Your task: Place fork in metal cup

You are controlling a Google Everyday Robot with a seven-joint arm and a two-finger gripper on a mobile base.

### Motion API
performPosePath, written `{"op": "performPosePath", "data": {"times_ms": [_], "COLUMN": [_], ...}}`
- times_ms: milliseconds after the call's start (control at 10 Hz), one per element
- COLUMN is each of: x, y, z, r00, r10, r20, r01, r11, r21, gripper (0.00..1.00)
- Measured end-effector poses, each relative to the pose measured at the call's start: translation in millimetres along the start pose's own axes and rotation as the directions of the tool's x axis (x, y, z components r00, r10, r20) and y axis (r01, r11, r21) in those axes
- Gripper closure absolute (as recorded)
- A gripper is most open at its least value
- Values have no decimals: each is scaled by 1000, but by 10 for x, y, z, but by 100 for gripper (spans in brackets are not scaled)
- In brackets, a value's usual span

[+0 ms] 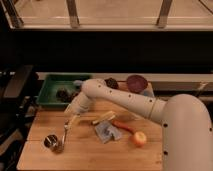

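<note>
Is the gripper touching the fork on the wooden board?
Cannot tell. In the camera view the gripper is right at the upper end of the fork; neither contact nor a gap shows plainly there.

Wooden table (85, 156) bears metal cup (50, 141), fork (65, 132), tan stick (102, 118), blue-grey cloth (106, 132), orange fruit (139, 138).

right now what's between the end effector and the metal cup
Only the fork, on the wooden board: end effector over its upper end, metal cup by its lower end. Camera view.
</note>
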Motion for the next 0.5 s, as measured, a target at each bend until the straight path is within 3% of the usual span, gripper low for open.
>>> {"op": "performPosePath", "data": {"times_ms": [500], "x": [91], "y": [-58], "z": [211], "r00": [997], "r10": [19], "r20": [77], "r01": [-18], "r11": [1000], "r21": [-11], "gripper": [35]}}
